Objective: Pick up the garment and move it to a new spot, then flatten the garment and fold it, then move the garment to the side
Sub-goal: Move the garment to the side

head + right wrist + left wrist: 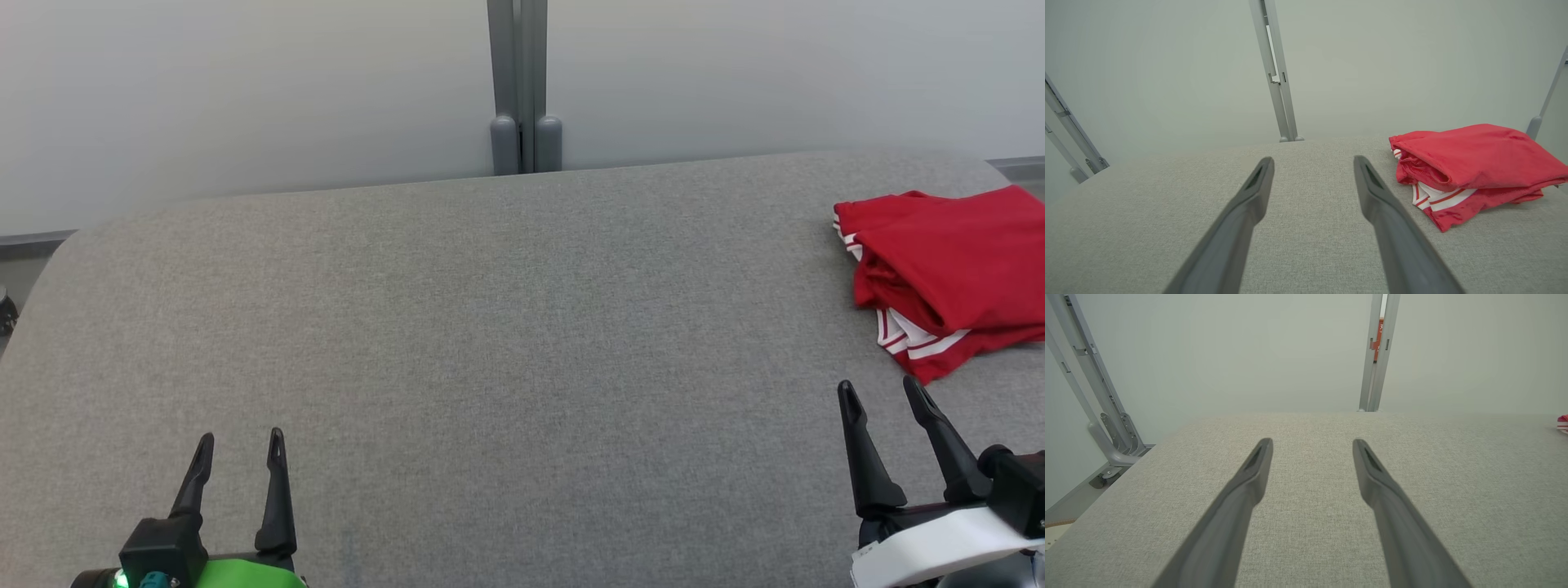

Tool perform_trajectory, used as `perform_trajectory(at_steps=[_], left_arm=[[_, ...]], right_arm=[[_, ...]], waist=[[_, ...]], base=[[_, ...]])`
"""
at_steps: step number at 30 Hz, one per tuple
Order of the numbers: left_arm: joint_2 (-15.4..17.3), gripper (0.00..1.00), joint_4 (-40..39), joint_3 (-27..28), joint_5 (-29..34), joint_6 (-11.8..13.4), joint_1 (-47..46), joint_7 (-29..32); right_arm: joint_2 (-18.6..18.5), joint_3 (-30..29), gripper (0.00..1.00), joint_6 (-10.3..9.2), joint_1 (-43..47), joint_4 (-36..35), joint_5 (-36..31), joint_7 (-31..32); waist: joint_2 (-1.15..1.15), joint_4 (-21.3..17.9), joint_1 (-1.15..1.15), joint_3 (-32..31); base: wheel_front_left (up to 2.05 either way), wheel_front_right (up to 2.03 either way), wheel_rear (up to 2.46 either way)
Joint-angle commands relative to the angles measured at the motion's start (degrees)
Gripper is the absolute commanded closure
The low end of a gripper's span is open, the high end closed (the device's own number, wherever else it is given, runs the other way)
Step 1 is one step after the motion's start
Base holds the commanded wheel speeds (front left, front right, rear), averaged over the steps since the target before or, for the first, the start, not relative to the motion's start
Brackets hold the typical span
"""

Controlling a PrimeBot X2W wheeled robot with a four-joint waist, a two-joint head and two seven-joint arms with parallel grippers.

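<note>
Part of the red garment (947,261) runs off the right edge of the head view, so its full outline cannot be read there. In the left wrist view it is a red-and-white sliver at the far right edge, too small to make out. The right wrist view gives it whole: a loosely folded bundle of smooth, faintly shiny red cloth, its layers stacked with soft rolled edges, and white bands with thin red stripes peeping out at the near corner. What kind of garment it is the folds do not tell. It lies on the far right part of the grey table (490,327), close to the right back corner, touching neither gripper. The table top is a coarse woven grey fabric, flat, with rounded corners, and its near edge is cut off in every view. Behind it stand pale matte wall panels (245,98) joined by a pair of grey metal posts (522,82) with rounded feet. The left gripper (241,438) sits at the lower left of the head view over the near part of the table, its two long, dark, tapering fingers pointing away from the robot, spread apart with nothing between them. Its black base and green housing (245,573) are cut by the bottom edge. The right gripper (879,387) sits at the lower right with fingers leaning slightly left, jaws likewise wide and empty, tips near the garment but apart from it. Its white forearm cover (939,549) is cropped at the corner.
</note>
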Motion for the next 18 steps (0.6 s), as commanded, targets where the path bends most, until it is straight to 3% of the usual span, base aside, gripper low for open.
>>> perform_trajectory(at_steps=[1, 18], left_arm=[[0.44, 0.0, 0.4, 0.17, -0.41, -0.27, 0.71, -0.4], [0.18, 0.0, 1.54, 0.01, 0.77, -0.75, -0.3, -0.44]], right_arm=[[-0.29, 0.0, 0.0, 0.0, 0.57, -0.45, -0.08, 0.17], [0.21, -0.42, 0.0, 0.0, 1.14, -0.46, -0.17, -0.14]], waist=[[0.0, 0.0, 0.0, -0.11], [0.0, 0.09, 0.0, -0.37]], base=[[0.0, 0.0, 0.0], [0.0, 0.0, 0.0]])
